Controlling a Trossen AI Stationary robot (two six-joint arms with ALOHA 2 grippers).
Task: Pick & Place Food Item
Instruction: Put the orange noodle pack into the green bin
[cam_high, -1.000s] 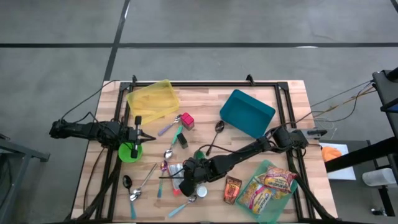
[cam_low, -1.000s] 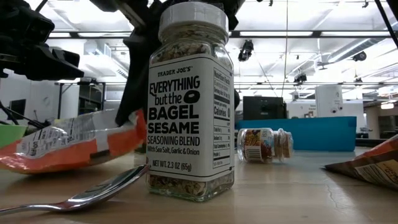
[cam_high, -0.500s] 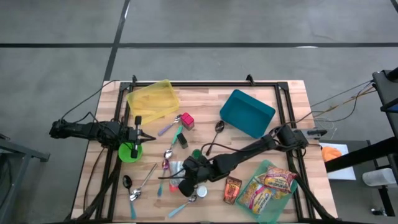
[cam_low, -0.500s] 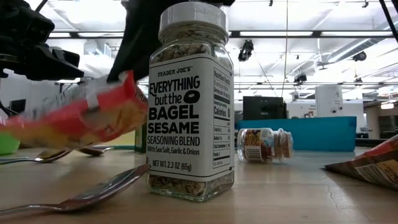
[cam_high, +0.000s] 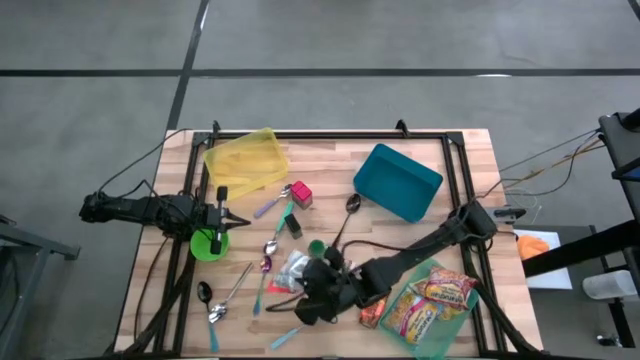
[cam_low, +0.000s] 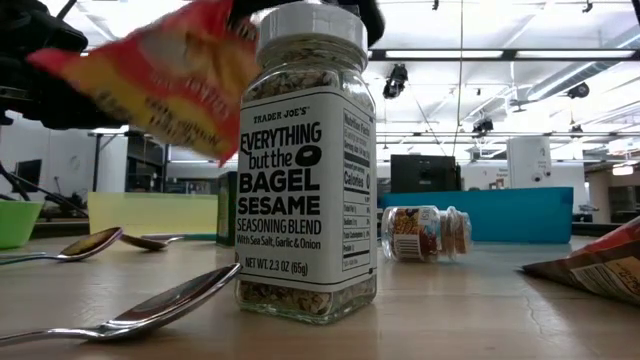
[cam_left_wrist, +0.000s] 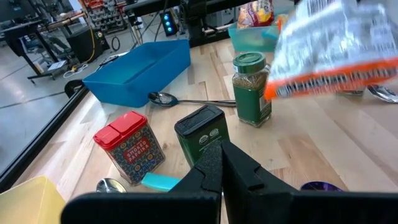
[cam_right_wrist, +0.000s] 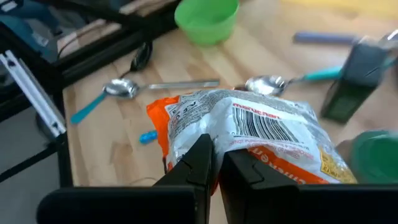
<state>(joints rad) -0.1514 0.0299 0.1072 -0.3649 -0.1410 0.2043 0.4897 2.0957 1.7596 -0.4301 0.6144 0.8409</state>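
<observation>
my right gripper (cam_right_wrist: 214, 163) has its 2 fingers (cam_right_wrist: 198, 163) pinched tight on the edge of an orange and silver snack bag (cam_right_wrist: 261, 140), which hangs clear of the table (cam_high: 470, 160). in the low view the bag (cam_low: 165, 75) rides above and beside the seasoning jar (cam_low: 306, 165). beyond my fingertips lie a green bowl (cam_right_wrist: 206, 18) and spoons (cam_right_wrist: 155, 87). my left gripper (cam_left_wrist: 219, 163) is closed on nothing, waiting near the table's left edge, a dark tin (cam_left_wrist: 200, 132) and a red tin (cam_left_wrist: 129, 146) just ahead of it.
</observation>
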